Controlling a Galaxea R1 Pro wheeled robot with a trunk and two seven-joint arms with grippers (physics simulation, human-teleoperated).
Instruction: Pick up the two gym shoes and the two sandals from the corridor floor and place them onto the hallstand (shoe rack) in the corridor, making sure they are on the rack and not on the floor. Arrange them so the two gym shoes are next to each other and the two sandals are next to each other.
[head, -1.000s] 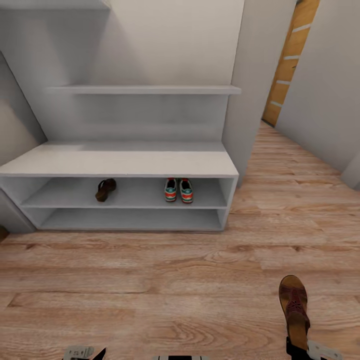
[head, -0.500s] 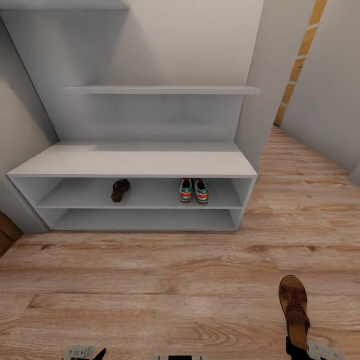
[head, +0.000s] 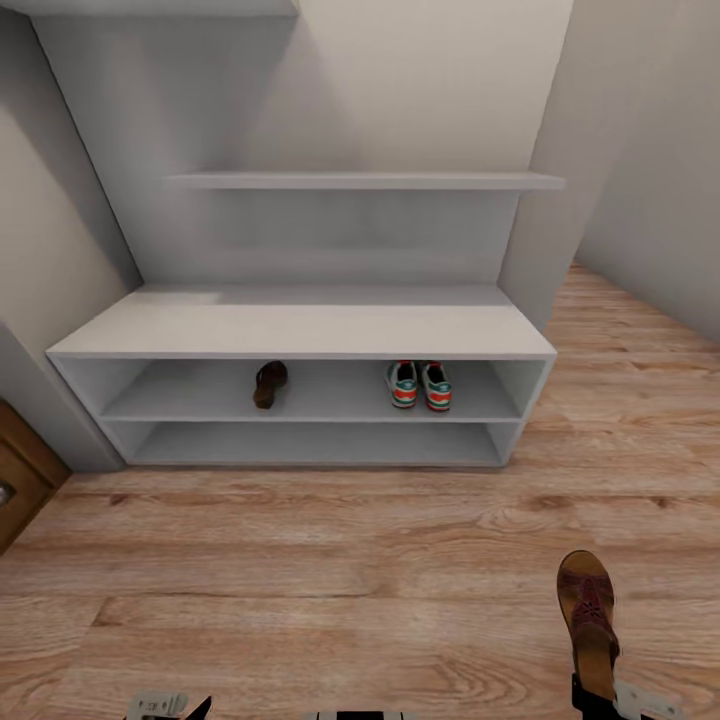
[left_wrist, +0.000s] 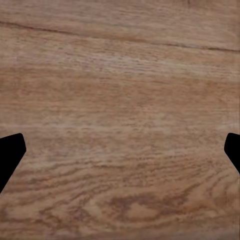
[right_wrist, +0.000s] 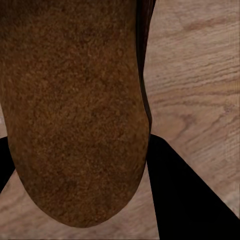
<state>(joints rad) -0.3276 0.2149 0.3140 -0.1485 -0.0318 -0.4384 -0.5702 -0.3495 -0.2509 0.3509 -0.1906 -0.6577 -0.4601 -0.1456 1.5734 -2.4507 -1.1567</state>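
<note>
White two-level hallstand (head: 300, 330): upper open shelf holds one dark brown leather sandal (head: 269, 384) left of centre, white-green gym shoes (head: 419, 385) paired toward right end; right gripper (head: 597, 695) pinches second brown sandal (head: 590, 620); left gripper (left_wrist: 120, 155) spread over wood-plank floor (head: 300, 560).

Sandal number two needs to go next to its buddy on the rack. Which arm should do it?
The right one. Its gripper already holds the sandal, so it likely just carries it to the other sandal on the hallstand. The left gripper is open over bare floor.
</note>
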